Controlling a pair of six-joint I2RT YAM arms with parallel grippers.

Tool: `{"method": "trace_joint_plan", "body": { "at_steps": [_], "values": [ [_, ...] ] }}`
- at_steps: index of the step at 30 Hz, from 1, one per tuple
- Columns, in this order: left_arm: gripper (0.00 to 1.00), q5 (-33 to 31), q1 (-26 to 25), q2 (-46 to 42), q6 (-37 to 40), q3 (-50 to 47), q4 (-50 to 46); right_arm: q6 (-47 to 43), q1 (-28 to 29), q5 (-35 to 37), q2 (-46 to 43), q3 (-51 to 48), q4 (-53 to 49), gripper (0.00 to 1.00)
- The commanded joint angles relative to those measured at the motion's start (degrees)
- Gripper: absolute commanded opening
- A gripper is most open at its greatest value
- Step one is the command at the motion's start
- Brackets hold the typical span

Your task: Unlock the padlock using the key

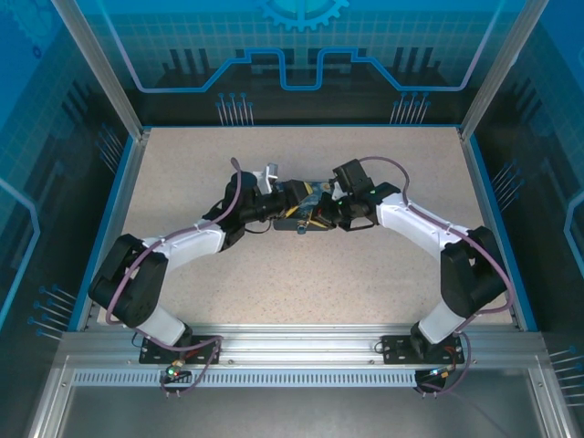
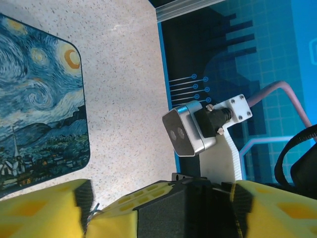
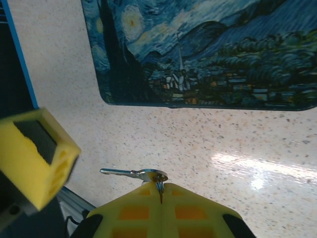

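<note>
Right wrist view: my right pincer [image 3: 161, 191] clamped on key [image 3: 130, 172]; left pincer [image 2: 163, 203] wide. Key held — turning it in padlock remains.

A swirl-painted blue-and-yellow tin [image 3: 208, 54] lies flat on the speckled table [image 3: 223, 144].

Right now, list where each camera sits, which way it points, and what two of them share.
Top external: above and behind the bases, looking down at the table; left arm and right arm show.
Left wrist: on the left arm, looking along the table at the painted tin; left gripper's yellow fingers at the bottom.
Right wrist: low over the table, facing the tin; right gripper's fingers pinch the key.
Shared: both wrist views see the tin.
</note>
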Motion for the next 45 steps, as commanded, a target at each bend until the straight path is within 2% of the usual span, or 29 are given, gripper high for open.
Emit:
{"method": "trace_joint_plan", "body": {
  "at_steps": [1,3,5,15,20,31,45],
  "values": [
    [0.65,-2.89,-0.42,0.71,-0.9,-1.94,3.64,3.91,0.6,-1.34,0.5,1.87,2.29,0.0],
    [0.55,-3.42,-0.64,0.95,-1.06,-2.5,3.69,4.3,0.59,-1.62,0.52,1.73,2.72,0.0],
    [0.51,-3.95,-0.82,1.04,-1.42,-3.12,4.07,4.7,0.63,-1.83,0.49,1.62,3.27,0.0],
    [0.51,-5.5,-1.12,1.03,-1.33,-4.97,4.96,5.0,0.62,-1.82,-0.31,1.1,3.63,0.0],
    [0.42,-5.47,-1.26,1.55,-1.61,-4.93,5.41,5.05,0.58,-2.01,-0.27,1.09,3.83,0.0],
    [0.31,-5.38,-2.06,3.24,-2.07,-4.28,6.5,5.32,0.6,-2.79,-0.3,0.74,4.69,0.0],
    [0.27,-5.72,-2.13,3.85,-1.53,-3.03,6.1,4.79,0.39,-3.16,-0.52,0.39,4.44,0.0]
  ]
}}
